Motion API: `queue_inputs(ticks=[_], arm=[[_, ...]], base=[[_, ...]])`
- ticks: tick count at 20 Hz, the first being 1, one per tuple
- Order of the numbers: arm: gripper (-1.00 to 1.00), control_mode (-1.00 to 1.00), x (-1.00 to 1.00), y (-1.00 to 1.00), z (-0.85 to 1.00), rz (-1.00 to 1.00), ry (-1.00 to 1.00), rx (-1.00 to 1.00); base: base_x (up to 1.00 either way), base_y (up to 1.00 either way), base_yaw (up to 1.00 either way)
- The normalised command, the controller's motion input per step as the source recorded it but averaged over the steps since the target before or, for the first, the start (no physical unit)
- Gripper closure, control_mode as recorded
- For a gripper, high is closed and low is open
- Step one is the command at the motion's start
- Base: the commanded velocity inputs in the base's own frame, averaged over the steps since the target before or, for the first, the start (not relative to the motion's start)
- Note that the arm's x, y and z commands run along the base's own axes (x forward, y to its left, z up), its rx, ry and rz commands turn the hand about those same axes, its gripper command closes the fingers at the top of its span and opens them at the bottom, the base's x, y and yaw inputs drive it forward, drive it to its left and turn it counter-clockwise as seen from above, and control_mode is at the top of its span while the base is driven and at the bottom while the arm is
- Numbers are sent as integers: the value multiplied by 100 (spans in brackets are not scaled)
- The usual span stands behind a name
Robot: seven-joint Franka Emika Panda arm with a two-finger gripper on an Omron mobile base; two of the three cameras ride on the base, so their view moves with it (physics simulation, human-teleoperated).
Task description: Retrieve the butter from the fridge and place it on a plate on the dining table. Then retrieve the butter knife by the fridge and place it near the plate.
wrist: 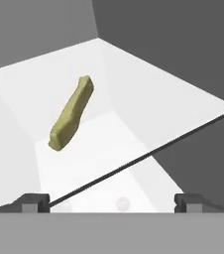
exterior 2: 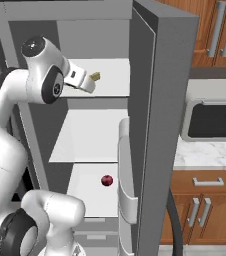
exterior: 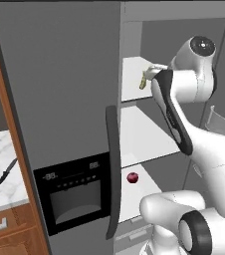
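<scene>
White arm (exterior: 204, 144) rises from the base and bends forward into the open fridge (exterior: 59, 99), wrist level with the top shelf (exterior 2: 110, 75). Gripper (wrist: 112, 201): jaws wide apart, holding nothing, just short of the shelf's front edge. One butter (wrist: 72, 114) lies on that shelf; one red fruit (exterior: 132, 177) on the lowest; one butter knife (exterior: 6, 172) on the counter's (exterior: 0, 189) edge beside the fridge.

Bare white shelf (wrist: 148, 94) surrounds the olive-yellow butter stick (wrist: 72, 114) at eleven o'clock from the wide-open gripper (wrist: 112, 201). The grey fridge's (exterior: 59, 89) back wall closes twelve o'clock; its open door (exterior 2: 160, 125) bounds three o'clock.
</scene>
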Motion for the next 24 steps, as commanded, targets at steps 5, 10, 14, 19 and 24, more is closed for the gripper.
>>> queue_inputs(ticks=[5,10,14,19,24], arm=[[-100,-100,72,-1,-6,4,5,0],[-100,-100,64,1,-2,1,7,0],[-100,-100,55,6,0,0,10,0],[-100,-100,47,14,-5,0,10,0],[-100,-100,31,1,-19,1,2,0]], base=[[0,0,0],[0,0,0],[0,0,0],[0,0,0],[0,0,0]])
